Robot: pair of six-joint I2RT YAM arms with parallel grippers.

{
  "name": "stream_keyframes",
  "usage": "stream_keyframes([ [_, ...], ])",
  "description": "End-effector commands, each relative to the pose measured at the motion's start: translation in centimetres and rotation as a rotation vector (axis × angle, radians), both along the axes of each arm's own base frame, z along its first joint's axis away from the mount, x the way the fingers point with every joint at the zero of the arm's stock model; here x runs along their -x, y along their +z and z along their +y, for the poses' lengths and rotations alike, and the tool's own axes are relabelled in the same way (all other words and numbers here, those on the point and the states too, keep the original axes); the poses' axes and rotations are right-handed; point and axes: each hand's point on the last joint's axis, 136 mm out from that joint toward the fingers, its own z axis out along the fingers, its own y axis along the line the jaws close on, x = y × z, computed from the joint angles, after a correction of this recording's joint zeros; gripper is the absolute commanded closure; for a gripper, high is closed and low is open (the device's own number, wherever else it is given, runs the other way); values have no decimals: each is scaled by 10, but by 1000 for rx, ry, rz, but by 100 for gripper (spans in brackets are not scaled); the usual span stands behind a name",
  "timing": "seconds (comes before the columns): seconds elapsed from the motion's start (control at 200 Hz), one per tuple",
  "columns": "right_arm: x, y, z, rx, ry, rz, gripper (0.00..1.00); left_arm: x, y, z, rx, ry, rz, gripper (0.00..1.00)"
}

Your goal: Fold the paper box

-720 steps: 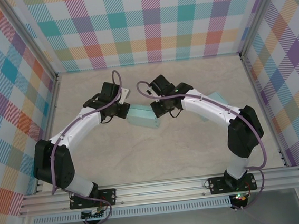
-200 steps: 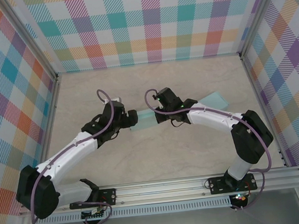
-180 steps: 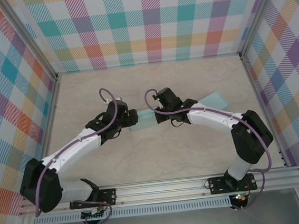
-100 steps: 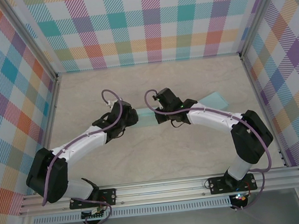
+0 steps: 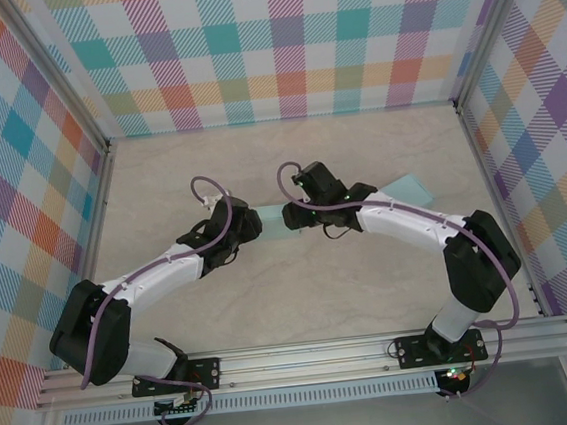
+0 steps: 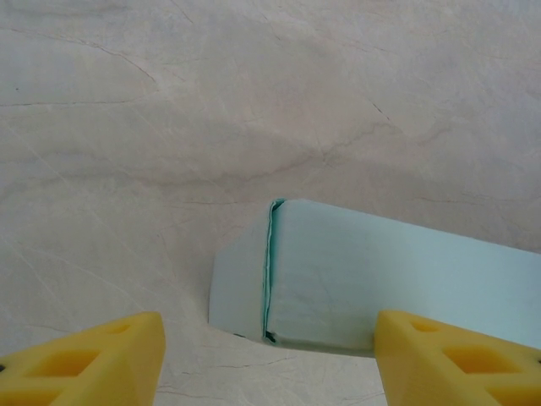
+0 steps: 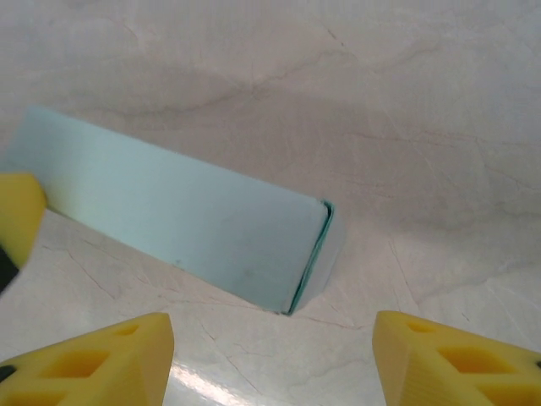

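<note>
bench (image 5: 301, 291) of pale marbled stone look, walled on three sides by bright checked panels (image 5: 287, 41). an aluminium rail (image 5: 307, 356) runs along its near edge and carries both arm bases. the left arm (image 5: 149, 281) and the right arm (image 5: 415, 222) curve inward and almost meet near the middle of the bench, a little toward the far side. a flat pale teal sheet (image 5: 410, 188) lies beyond the right arm, partly hidden by it. the paper box (image 5: 271, 220), pale teal and folded into a long closed block, lies flat on the bench between the two wrists. the left jaws stand wide and hold nothing. of their yellow fingers (image 6: 84, 364), one is clear of the box and the other overlaps its near edge in the left wrist view. the right jaws also stand wide, with their yellow fingers (image 7: 93, 359) short of the box's other end and apart from it. a thin darker seam (image 6: 268, 271) marks where the end flap meets the top face.
</note>
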Motion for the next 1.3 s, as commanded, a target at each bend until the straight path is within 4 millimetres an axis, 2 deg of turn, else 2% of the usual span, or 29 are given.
stream_keyframes([
  [0.0,-13,22,3,-100,-44,20,35,26,-42,18,-107,3,140,35],
  [0.165,-25,12,6,-153,-54,81,38,27,-42,19,-106,5,140,35],
  [0.28,-28,-6,3,-164,-69,134,43,27,-41,19,-106,5,138,35],
  [0.365,-25,-23,-1,-171,-77,180,46,26,-39,18,-102,5,134,36],
  [0.485,-17,-43,-6,-180,-83,235,58,25,-37,18,-105,4,131,36],
  [0.7,-5,-66,-15,-202,-111,287,65,23,-25,10,-62,-22,110,35],
  [0.785,-4,-71,-17,-200,-117,298,68,19,-12,3,-38,-44,89,32],
  [0.94,-1,-78,-19,-186,-114,309,68,11,17,3,-1,-39,30,19],
  [1.07,0,-77,-19,-183,-108,307,68,2,36,5,72,-24,-17,17],
  [1.155,-1,-77,-19,-182,-107,306,68,-3,38,9,100,-13,-21,17],
  [1.295,-1,-76,-18,-185,-104,305,69,-4,28,13,125,-8,9,23],
])
